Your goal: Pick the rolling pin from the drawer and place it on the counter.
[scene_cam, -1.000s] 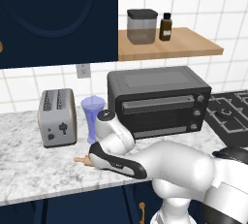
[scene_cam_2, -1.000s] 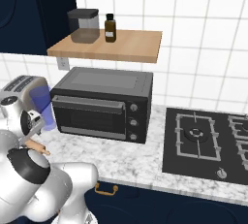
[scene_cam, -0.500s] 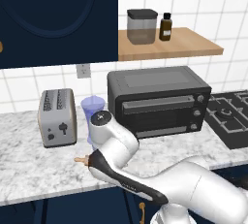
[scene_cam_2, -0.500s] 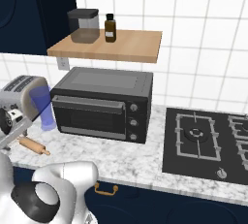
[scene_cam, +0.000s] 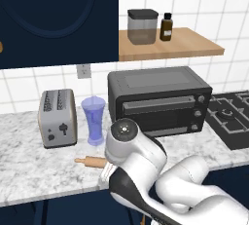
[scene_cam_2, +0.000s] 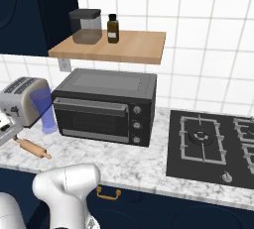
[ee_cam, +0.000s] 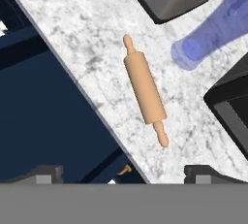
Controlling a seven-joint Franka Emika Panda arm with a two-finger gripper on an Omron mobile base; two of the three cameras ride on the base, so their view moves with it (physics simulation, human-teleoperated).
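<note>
Jaws gape empty over the rolling pin (ee_cam: 145, 89) lying on the counter (ee_cam: 72, 29), near toaster (scene_cam: 58, 118) and blue glass (scene_cam: 93, 121).

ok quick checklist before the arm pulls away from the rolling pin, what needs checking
1. Rolling pin lying flat on the counter: ok, its whole length rests on the marble.
2. Gripper let go: ok, the fingers stand wide apart and clear of the pin.
3. Pin away from the counter's front edge: ok, but it is not far in; one handle points toward the edge.
4. Pin clear of the blue glass: ok, a gap shows between them.
5. Pin clear of the toaster and the toaster oven: ok, it touches neither.
6. Drawer shut: cannot tell.
</note>
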